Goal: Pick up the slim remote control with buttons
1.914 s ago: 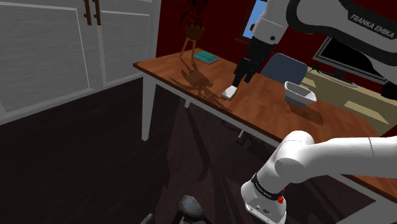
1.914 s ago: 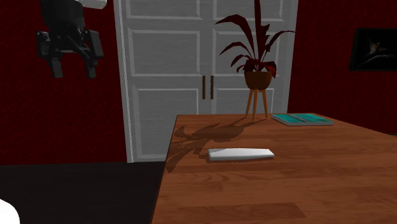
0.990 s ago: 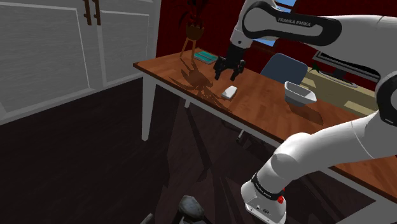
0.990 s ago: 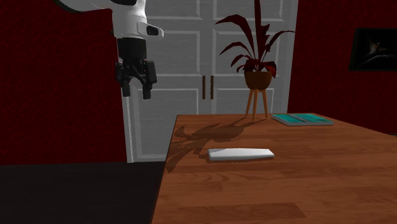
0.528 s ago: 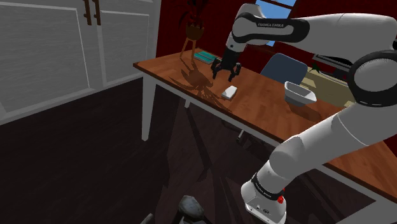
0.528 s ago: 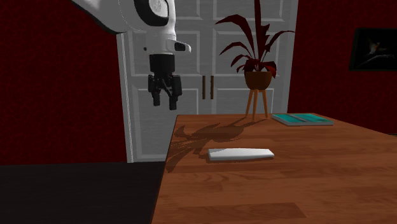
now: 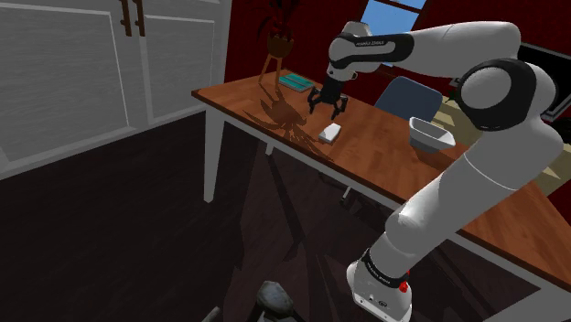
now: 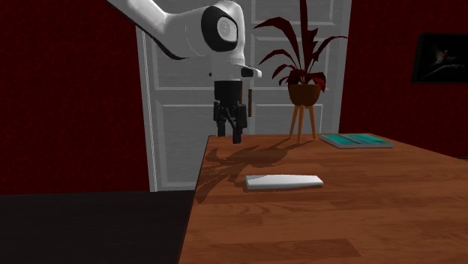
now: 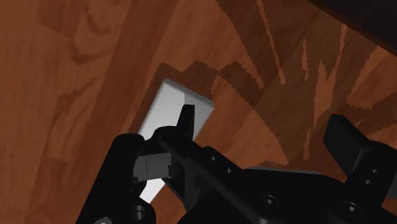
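White arm (image 8: 180,34) reaches over the wooden table (image 8: 375,217), open end effector (image 8: 229,136) pointing down near the slim pale remote (image 8: 284,181).

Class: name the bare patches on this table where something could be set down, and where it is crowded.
Free: the wood nearer the camera than the remote in the second exterior view; the stretch between remote and white dish. Crowded: the far end with plant, teal book, gripper.
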